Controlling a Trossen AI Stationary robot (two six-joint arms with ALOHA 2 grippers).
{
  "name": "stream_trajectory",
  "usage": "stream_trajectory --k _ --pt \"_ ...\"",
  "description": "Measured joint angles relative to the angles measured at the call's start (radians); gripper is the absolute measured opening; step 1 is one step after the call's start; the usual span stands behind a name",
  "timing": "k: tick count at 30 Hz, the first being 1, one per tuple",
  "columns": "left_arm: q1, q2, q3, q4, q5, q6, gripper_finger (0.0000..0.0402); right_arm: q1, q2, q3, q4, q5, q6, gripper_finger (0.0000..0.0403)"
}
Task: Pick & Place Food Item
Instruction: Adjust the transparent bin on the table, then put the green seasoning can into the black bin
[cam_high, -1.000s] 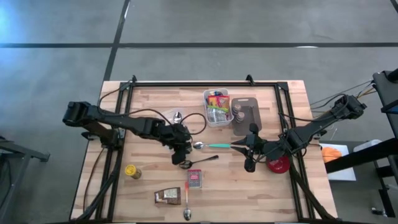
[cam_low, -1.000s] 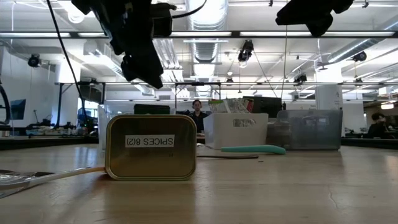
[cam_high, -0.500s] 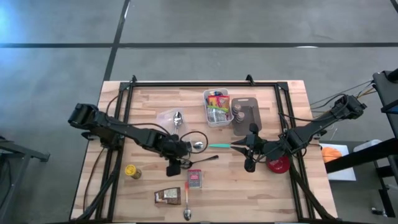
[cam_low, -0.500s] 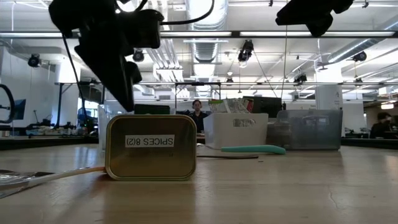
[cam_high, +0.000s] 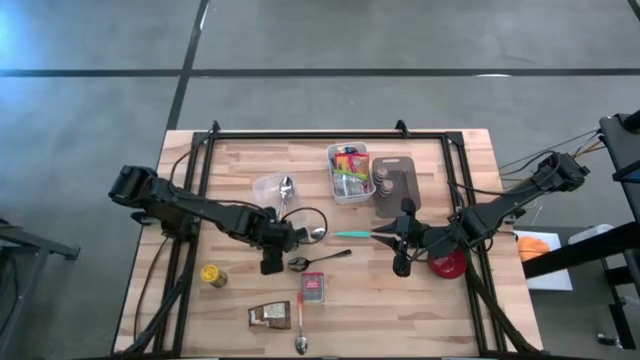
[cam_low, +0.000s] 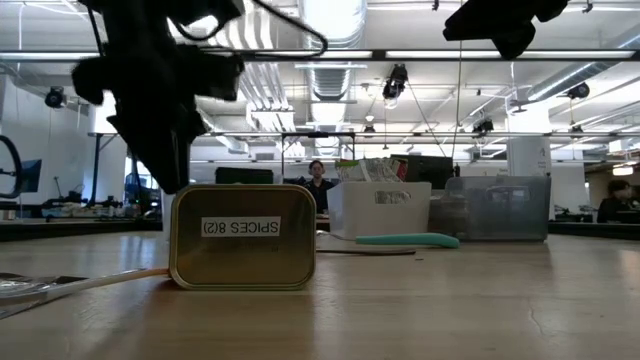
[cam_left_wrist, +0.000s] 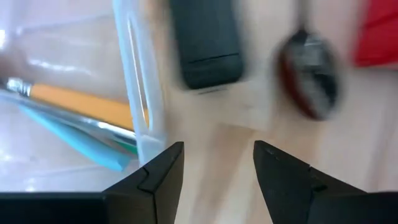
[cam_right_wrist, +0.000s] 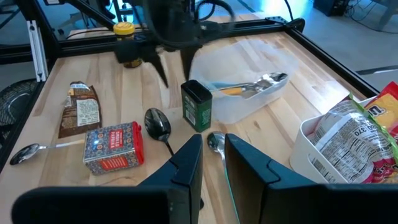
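Note:
My left gripper (cam_high: 270, 264) (cam_left_wrist: 214, 171) hangs open over bare wood, pointing steeply down, with nothing between its fingers. Just ahead of it an upright dark green tin (cam_right_wrist: 198, 106) stands beside a clear container (cam_high: 273, 188) that holds a spoon. A black spoon (cam_high: 318, 259) lies close to the gripper's right. A red spice tin (cam_high: 313, 288), a brown snack packet (cam_high: 270, 315) and a yellow-lidded jar (cam_high: 212, 274) rest on the table nearer the front. My right gripper (cam_high: 388, 237) (cam_right_wrist: 213, 146) waits above the table at the right, only a narrow gap between its fingers and nothing in it.
At the back stand a clear bin of snack packs (cam_high: 350, 172) and a grey tray with spice jars (cam_high: 393, 182). A teal-handled spoon (cam_high: 345, 234) lies mid-table, an orange-handled spoon (cam_high: 302, 322) at the front, a red round thing (cam_high: 447, 264) under the right arm.
My left gripper has sunk and swung toward the table's near-left, off the clear container and toward the spot beside the green tin. It has tipped from a slant to pointing steeply down. Its fingers stay apart as before.

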Motion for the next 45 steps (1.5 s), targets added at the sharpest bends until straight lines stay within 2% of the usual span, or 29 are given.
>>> stream_trajectory --k 6,16,25,35,38,45 --pt "0.068 0.000 -0.049 0.022 -0.015 0.000 0.0195 0.000 0.000 0.000 0.000 0.000 0.000 0.0067" --pt "0.072 -0.007 -0.015 0.069 0.132 0.039 0.0195 0.000 0.000 0.000 0.000 0.000 0.000 0.0067" --pt "0.072 -0.013 0.038 0.041 0.129 -0.002 0.0195 0.000 0.000 0.000 0.000 0.000 0.000 0.0067" --pt "0.082 -0.013 0.041 0.052 0.089 -0.007 0.0199 0.000 0.000 0.000 0.000 0.000 0.000 0.0067" --pt "0.083 -0.013 0.041 0.069 0.087 -0.009 0.0216 0.000 0.000 0.000 0.000 0.000 0.000 0.0067" --pt "0.083 -0.013 0.042 0.114 0.086 -0.006 0.0295 0.000 0.000 0.000 0.000 0.000 0.000 0.0067"
